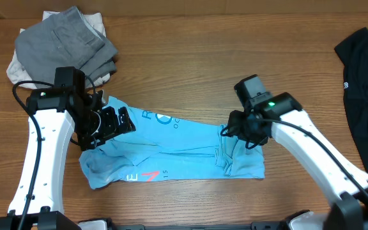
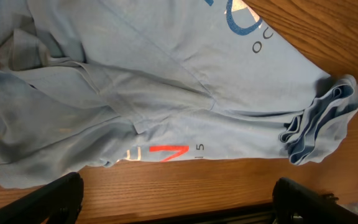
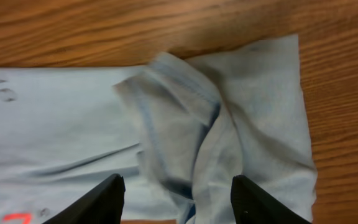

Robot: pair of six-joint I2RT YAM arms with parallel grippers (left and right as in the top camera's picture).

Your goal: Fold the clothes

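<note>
A light blue T-shirt [image 1: 171,150] with blue and red print lies folded into a long strip across the table's middle. It also shows in the left wrist view [image 2: 166,93] and the right wrist view [image 3: 61,124]. My left gripper [image 1: 110,124] is open and empty above the shirt's left end; in its own view [image 2: 179,202] the fingers hang over bare wood beside the shirt's edge. My right gripper [image 1: 238,137] is open and empty just above the bunched collar and sleeve [image 3: 185,130] at the right end, with its fingers [image 3: 179,199] on either side of that fold.
A pile of grey and off-white garments [image 1: 66,41] lies at the back left. A black garment [image 1: 366,83] lies at the right edge. The wooden table [image 1: 235,51] shows around them, with its front edge near the shirt's lower hem.
</note>
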